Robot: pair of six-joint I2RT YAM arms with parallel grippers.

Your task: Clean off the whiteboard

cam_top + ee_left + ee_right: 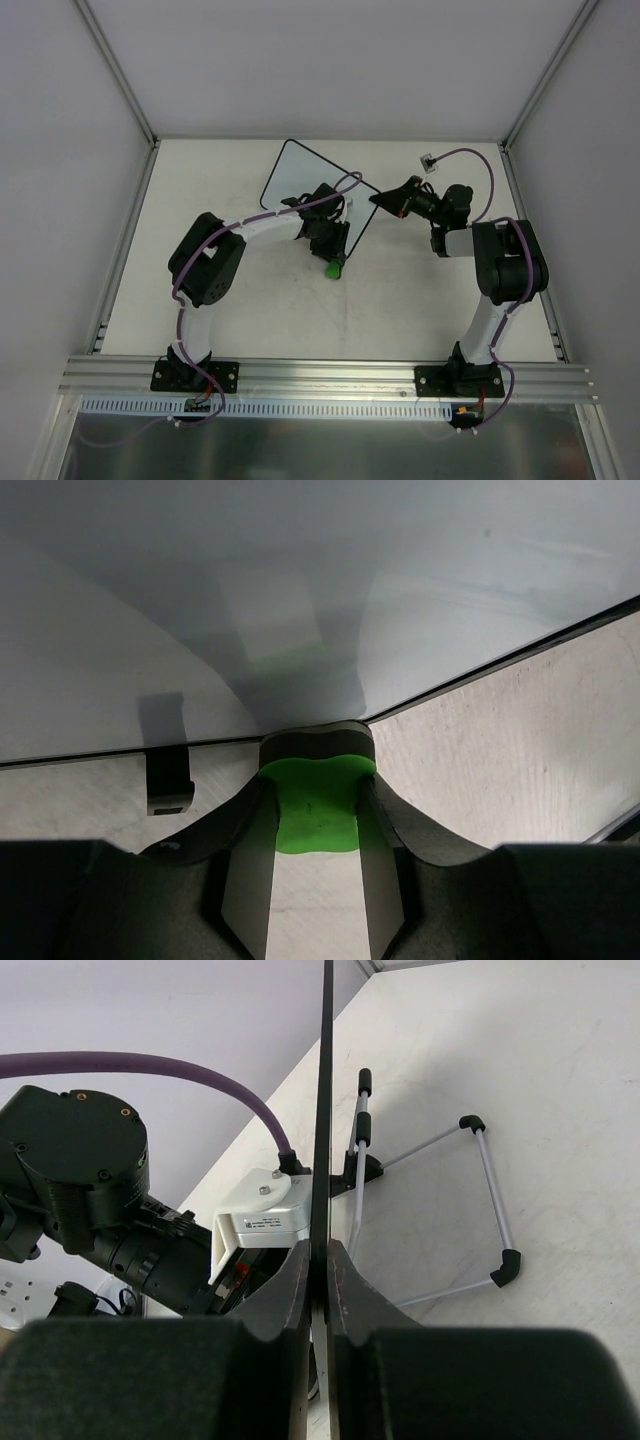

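The whiteboard [295, 175] stands propped at a tilt toward the far middle of the table [420, 300], its wire stand [505, 1266] splayed out behind it. In the left wrist view its face looks largely blank to us, with only faint smears and no clear writing. The right gripper [321, 1255] pinches the board's thin black frame edge-on, jaws nearly closed on it, steadying the board. The left gripper [318, 780] clamps the green eraser [316, 820] between its fingers, dark felt end forward and sitting at the board's lower edge, beside one small black foot [168, 780]. We cannot tell whether the felt presses on the surface or only meets the frame. We judge the wiping step to be in hand, at the bottom of a stroke. The next move calls for carrying the felt back up across the face with light, even pressure while the right arm holds firm, since too hard a push could tip the board.
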